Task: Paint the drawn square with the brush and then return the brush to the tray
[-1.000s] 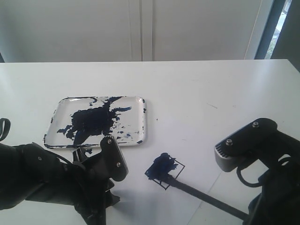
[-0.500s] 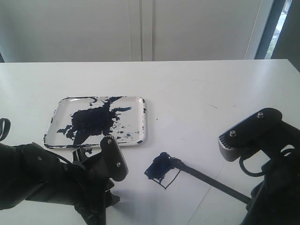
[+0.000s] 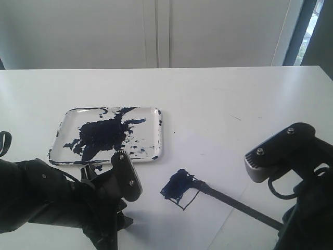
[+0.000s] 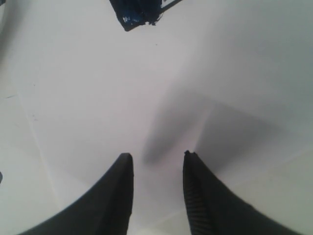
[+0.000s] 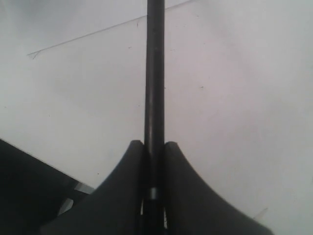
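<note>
The drawn square (image 3: 182, 191) lies on the white table in front of the tray (image 3: 158, 136), its left half blotched dark blue, its right half still white. The blue corner of the drawn square (image 4: 137, 12) also shows in the left wrist view. The brush (image 3: 229, 203) slants from the lower right, its tip resting at the square's upper edge. My right gripper (image 5: 154, 143) is shut on the brush (image 5: 155, 73), the pale ring showing between the fingers. My left gripper (image 4: 156, 156) is open and holds nothing, low over the table left of the square.
The tray, smeared with dark navy paint, sits at centre left of the exterior view. The left arm (image 3: 62, 203) fills the lower left corner and the right arm (image 3: 296, 172) the lower right. A wall stands behind the table's far edge.
The brush tip has swept from the square's lower left to its upper edge, and the right arm has shifted slightly right. The left arm has not moved.
</note>
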Robot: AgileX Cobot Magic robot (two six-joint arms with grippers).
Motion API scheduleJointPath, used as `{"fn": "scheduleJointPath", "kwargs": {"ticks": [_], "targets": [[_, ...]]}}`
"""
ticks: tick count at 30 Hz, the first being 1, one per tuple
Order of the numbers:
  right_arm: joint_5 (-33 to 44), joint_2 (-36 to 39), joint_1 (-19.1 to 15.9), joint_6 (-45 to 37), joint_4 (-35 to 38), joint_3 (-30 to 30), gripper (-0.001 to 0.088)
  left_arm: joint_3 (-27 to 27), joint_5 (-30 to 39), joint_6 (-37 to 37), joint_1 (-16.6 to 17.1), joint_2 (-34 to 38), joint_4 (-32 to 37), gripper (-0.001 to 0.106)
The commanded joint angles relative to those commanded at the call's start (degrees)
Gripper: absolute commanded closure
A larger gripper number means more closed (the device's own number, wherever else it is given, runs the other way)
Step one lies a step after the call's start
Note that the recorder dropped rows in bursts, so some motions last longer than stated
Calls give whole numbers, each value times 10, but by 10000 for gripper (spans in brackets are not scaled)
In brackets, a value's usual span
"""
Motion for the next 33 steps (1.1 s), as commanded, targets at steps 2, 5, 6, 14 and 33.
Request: {"fn": "scheduleJointPath", "kwargs": {"ticks": [2, 5, 6, 14, 33], "targets": [[5, 3, 0, 0, 0, 0, 868, 0, 0, 0, 0, 0, 0, 647], [16, 11, 0, 0, 0, 0, 868, 0, 0, 0, 0, 0, 0, 647], [7, 15, 0, 0, 0, 0, 868, 0, 0, 0, 0, 0, 0, 647], [-63, 14, 0, 2, -2, 0, 868, 0, 0, 0, 0, 0, 0, 647], [-54, 31, 0, 15, -24, 0, 868, 0, 0, 0, 0, 0, 0, 647]]}}
